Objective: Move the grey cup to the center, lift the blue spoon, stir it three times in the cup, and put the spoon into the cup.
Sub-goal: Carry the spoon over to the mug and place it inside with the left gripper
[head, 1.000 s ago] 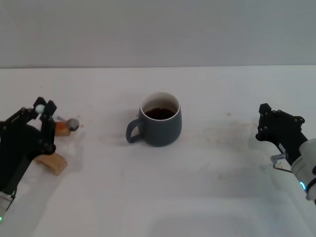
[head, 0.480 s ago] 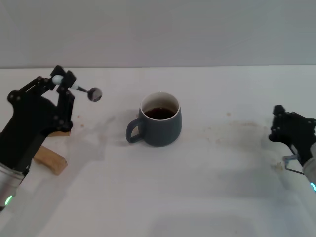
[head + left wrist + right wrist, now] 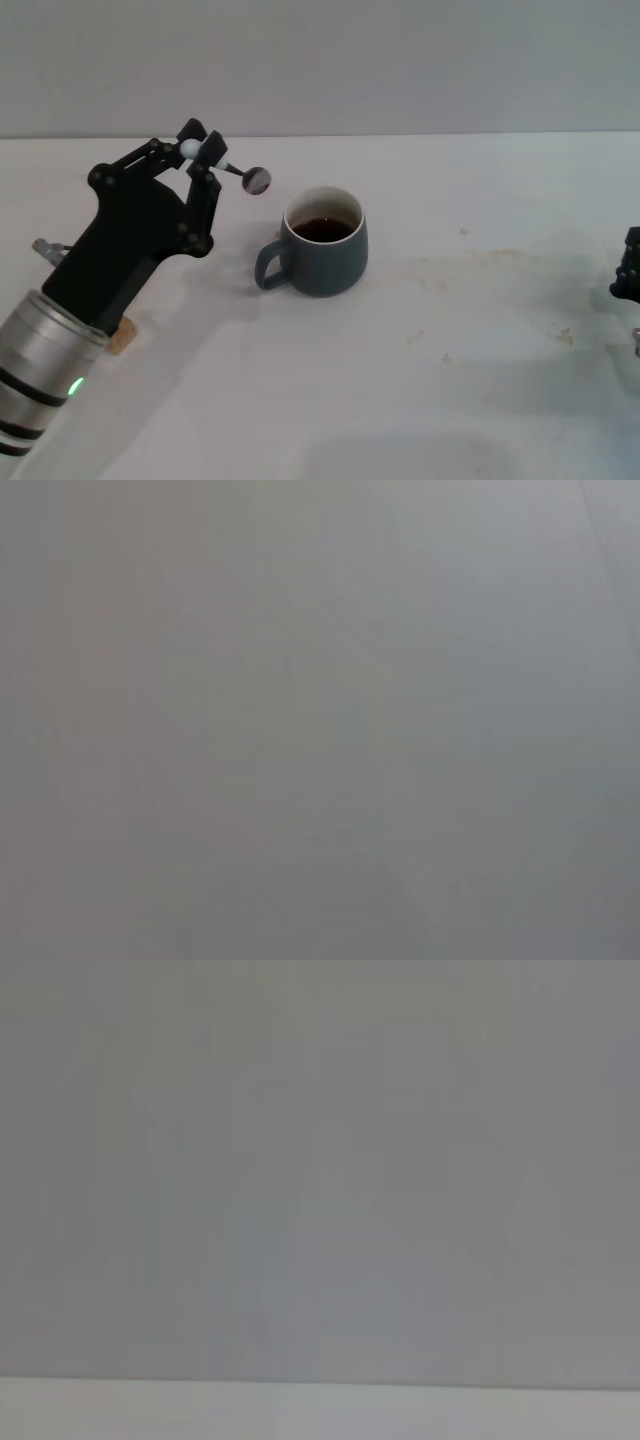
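left gripper (image 3: 202,156) fingers clamped on blue spoon (image 3: 240,174), raised just beside grey cup (image 3: 323,241), right gripper (image 3: 629,272) at table edge

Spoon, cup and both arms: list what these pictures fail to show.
- Spoon: handle mostly hidden inside the left end effector, head view.
- Right end effector: cut off by the head view's edge.
- Block: mostly covered by the left arm.
- Both wrist views: plain grey, neither cup nor spoon.
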Robot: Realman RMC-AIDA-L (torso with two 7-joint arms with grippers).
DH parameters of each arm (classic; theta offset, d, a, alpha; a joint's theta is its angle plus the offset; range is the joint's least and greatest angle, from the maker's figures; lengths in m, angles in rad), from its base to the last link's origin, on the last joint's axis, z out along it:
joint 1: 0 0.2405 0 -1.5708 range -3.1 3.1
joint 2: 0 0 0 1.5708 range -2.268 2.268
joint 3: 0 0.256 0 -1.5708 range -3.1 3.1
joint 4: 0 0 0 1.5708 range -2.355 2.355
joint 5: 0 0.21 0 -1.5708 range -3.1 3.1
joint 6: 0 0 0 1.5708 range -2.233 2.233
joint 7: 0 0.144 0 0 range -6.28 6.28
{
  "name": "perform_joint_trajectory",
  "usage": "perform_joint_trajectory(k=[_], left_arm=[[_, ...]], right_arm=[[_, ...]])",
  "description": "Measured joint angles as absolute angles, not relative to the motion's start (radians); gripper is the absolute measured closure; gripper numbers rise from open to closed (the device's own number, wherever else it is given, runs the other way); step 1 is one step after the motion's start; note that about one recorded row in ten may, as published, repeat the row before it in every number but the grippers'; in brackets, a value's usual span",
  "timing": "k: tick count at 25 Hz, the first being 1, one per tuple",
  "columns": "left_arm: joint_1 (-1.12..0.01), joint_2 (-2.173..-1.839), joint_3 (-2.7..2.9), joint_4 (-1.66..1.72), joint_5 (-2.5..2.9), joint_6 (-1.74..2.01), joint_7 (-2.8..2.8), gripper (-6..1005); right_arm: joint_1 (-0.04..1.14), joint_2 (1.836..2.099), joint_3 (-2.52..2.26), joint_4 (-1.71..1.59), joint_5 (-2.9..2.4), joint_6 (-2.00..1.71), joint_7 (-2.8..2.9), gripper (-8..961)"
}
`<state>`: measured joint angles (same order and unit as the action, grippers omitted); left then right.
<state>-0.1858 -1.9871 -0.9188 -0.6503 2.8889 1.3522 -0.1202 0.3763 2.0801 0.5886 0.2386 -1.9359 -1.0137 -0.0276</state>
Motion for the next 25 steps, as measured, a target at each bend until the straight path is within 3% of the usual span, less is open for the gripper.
perform_joint_trajectory(k=[25], left_arm=[[-0.362,-2.054,-0.851,-0.459,2.888,1.313,-0.153,852]], right_arm=[[0.362,2.08,0.6,0.224,-1.936,-1.013,-0.028,955]])
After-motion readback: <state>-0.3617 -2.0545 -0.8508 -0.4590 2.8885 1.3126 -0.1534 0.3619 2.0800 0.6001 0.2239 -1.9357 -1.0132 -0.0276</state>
